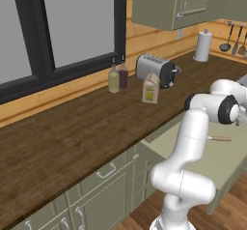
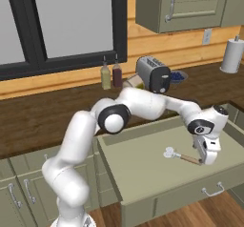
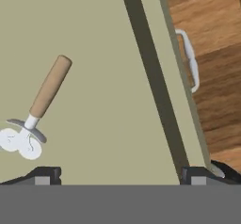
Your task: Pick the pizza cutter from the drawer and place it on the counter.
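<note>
1. The wide sage-green drawer (image 2: 143,169) stands pulled out below the long dark wood-plank counter (image 1: 72,127).
2. The small pizza cutter (image 2: 180,156), silver-white wheel and tan wooden handle, lies flat on the drawer's pale floor, ungrasped.
3. The white arm's 2-finger gripper (image 2: 206,160) hangs above the drawer, off to the side of the cutter, its dark fingertips (image 3: 44,175) spread wide apart and empty.
4. Judged from this, the grasp, the lift and the placing on the counter all remain.
</note>
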{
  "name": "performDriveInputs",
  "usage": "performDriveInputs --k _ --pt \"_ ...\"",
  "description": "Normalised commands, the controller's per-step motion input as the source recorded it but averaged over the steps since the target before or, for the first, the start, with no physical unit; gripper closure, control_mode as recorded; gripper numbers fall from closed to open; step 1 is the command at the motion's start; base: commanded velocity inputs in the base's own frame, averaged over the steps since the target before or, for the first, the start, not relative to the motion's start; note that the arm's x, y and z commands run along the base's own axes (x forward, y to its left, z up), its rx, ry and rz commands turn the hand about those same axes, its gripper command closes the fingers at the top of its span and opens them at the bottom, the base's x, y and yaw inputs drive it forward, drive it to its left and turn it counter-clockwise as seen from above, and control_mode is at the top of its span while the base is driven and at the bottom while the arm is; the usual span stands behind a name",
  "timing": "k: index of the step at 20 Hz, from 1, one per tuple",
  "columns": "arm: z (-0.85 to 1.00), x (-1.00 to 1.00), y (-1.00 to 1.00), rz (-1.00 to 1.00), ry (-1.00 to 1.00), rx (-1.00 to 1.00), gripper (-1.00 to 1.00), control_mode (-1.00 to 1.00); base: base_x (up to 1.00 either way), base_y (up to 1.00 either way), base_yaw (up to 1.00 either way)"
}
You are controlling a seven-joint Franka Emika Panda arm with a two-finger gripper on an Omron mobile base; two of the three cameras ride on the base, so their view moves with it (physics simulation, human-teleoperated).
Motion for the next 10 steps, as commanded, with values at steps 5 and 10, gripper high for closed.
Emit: performDriveInputs --k 5,10 --pt "-0.47 0.23 0.09 0.00 -0.03 0.09 -1.00 -1.00 0.00 0.00 0.00" --pt "-0.35 0.50 0.00 0.00 -0.04 0.00 -1.00 -1.00 0.00 0.00 0.00"
